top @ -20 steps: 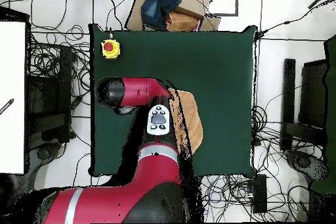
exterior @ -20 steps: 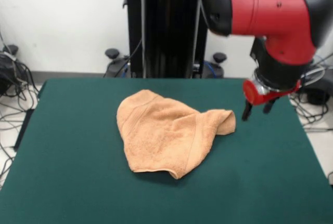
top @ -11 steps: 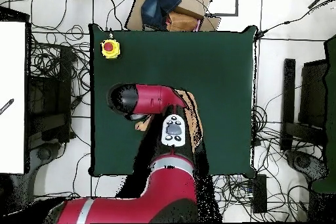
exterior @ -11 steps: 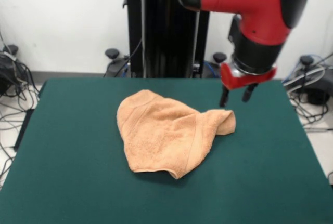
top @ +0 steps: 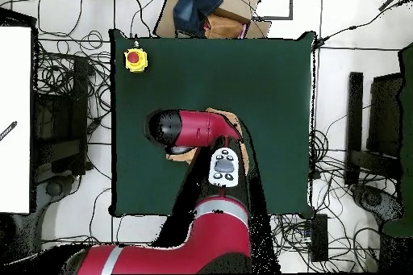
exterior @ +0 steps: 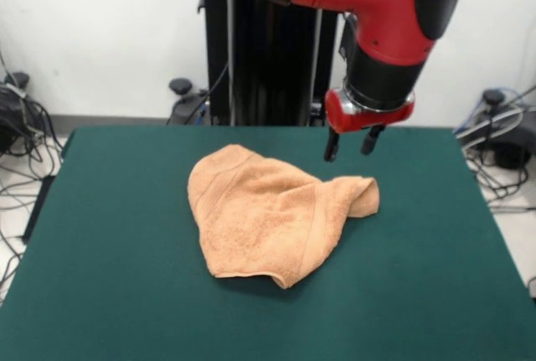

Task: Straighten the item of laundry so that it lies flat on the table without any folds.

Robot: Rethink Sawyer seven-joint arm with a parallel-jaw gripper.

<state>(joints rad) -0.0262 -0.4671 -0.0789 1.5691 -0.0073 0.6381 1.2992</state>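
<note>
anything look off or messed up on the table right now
The towel is the odd thing: it lies bunched on the green table, one side folded over onto itself into a thick flap instead of spread flat. The tool hangs open above its far corner, not touching. Nothing looks spilled or damaged.

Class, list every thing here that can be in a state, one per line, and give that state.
towel: crumpled, one edge folded over, not flat.
hand: open, empty, hanging above the towel's far corner, not touching it.
table: holds the towel near its middle.
red button: sits at a table corner.
</note>
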